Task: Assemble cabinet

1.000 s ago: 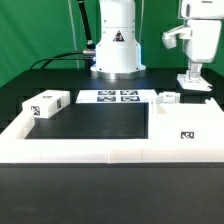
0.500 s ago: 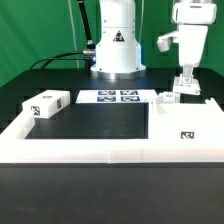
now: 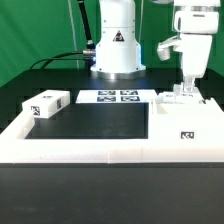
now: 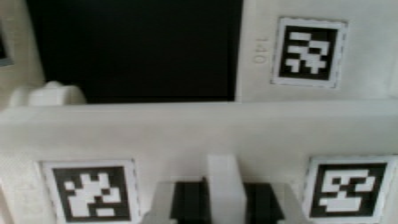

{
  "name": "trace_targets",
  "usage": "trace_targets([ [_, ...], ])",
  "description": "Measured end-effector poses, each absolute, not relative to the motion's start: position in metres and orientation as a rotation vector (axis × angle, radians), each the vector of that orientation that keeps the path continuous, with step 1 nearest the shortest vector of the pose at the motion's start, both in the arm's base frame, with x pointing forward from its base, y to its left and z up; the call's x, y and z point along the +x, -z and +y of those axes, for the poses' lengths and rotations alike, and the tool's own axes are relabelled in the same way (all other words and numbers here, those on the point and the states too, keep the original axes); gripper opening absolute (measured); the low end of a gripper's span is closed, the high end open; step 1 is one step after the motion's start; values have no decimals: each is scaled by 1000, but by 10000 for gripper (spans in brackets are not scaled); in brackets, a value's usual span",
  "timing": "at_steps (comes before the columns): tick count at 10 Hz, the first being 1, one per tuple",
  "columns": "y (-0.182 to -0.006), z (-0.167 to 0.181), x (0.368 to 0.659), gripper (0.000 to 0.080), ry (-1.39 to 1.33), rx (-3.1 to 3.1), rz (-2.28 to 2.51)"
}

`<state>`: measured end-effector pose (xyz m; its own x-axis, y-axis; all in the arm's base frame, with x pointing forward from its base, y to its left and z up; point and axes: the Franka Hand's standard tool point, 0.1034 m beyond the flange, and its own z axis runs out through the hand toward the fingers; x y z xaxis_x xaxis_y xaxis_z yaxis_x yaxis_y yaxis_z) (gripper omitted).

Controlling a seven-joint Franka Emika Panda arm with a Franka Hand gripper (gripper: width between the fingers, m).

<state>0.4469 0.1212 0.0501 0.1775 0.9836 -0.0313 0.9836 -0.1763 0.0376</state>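
Note:
My gripper (image 3: 185, 90) hangs at the exterior view's right, by the back edge of the big white cabinet body (image 3: 185, 125), which carries a tag on its front. It is shut on a small white cabinet part (image 3: 180, 98), held low beside the body. In the wrist view the dark fingers (image 4: 185, 202) press on both sides of a thin white ridge (image 4: 222, 180) of that part, with tags on either side. A second white cabinet block (image 3: 45, 104) with a tag lies at the exterior view's left.
The marker board (image 3: 108, 97) lies in front of the robot base (image 3: 116, 45). A long low white border rail (image 3: 80, 148) runs along the front and left of the black table. A black cable trails at the back left.
My gripper has moved down and toward the exterior view's left with the small white part, ending low beside the cabinet body. The other parts have not moved.

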Motion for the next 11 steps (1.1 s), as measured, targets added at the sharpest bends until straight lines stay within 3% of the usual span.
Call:
trace_targets([
  [11,-56,122,455,70,28,2367,1979],
])
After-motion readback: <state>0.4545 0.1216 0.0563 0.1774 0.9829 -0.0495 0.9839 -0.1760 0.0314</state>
